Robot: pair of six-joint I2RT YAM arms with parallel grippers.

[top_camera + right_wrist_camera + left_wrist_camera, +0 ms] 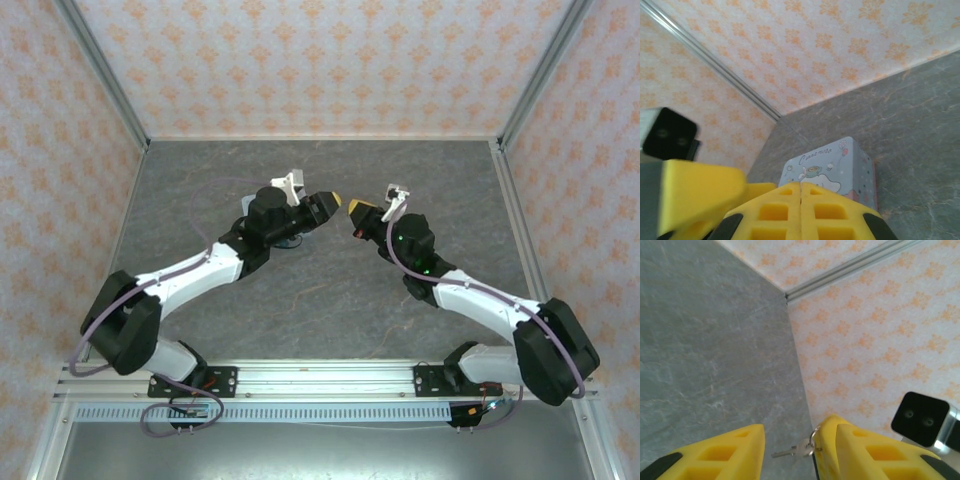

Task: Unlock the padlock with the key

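Hovering over grey table [330, 300], floral walls [320, 60]: L claw [333, 201] apart, R claw [801, 194] together.

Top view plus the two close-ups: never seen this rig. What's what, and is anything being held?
Two robot arms are bolted at the near edge of a grey table, each ending in a yellow two-finger claw. The top view looks down from behind them: left claw, right claw, tips nearly meeting. The other two pictures come from cameras on the wrists. Left wrist view: its fingers stand apart, with a small key on a ring between them, against one yellow tip; which claw grips it I cannot tell. Right wrist view: that claw is shut, with a pale blue tin on the table beyond it.
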